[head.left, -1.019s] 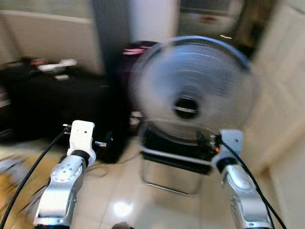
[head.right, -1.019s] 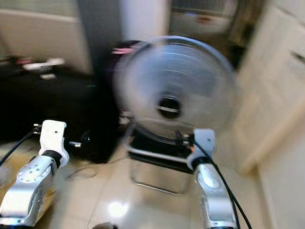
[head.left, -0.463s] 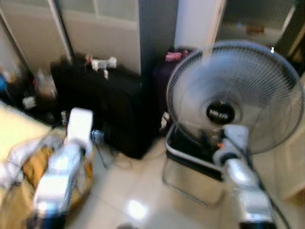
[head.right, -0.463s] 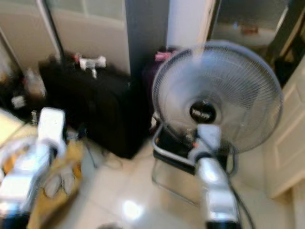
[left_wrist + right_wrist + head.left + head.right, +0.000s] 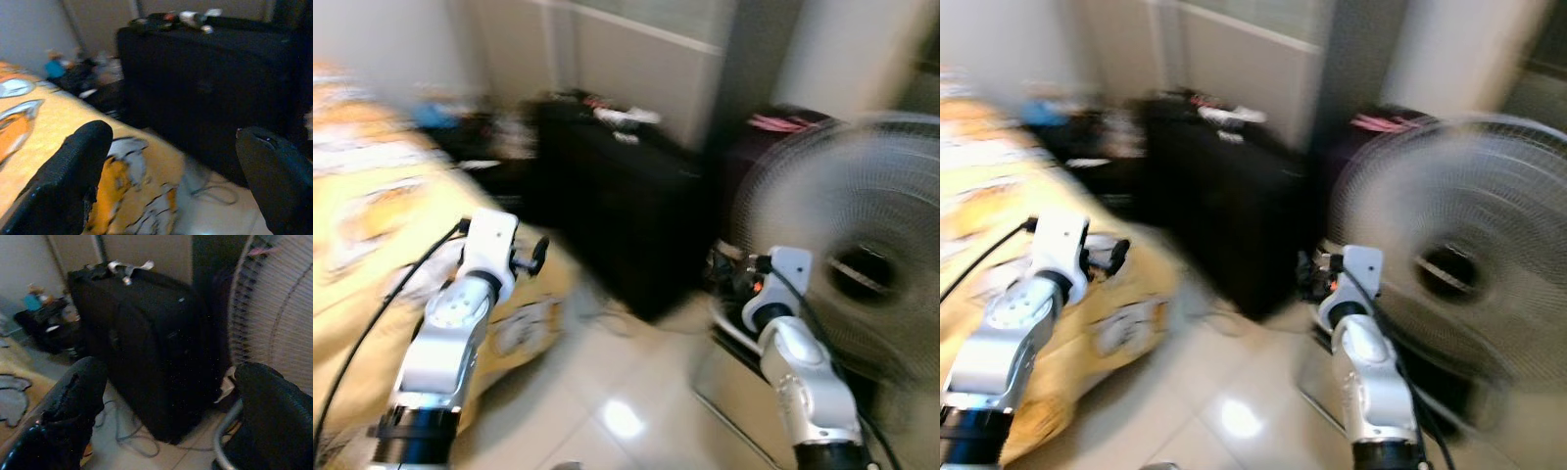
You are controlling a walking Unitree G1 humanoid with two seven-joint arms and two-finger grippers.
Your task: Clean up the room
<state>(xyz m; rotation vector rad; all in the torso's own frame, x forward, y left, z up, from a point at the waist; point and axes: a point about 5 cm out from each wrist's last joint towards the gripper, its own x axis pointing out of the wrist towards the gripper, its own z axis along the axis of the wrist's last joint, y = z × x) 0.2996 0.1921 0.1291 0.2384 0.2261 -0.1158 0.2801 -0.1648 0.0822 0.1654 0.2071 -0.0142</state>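
Clutter still lies by the wall beside the black suitcase (image 5: pixel 626 211) and the yellow patterned bedding (image 5: pixel 372 225) near the fan (image 5: pixel 852 274), so tidying looks barely begun, with left gripper (image 5: pixel 181 171) and right gripper (image 5: pixel 171 406) jaws released, empty.

Black suitcase (image 5: pixel 151 362) upright beside a grey standing fan (image 5: pixel 862 274), glossy tiled floor (image 5: pixel 636 392).

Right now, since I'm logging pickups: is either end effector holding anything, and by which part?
Nothing is held. The left end effector and right end effector are both open, with nothing between their fingers.
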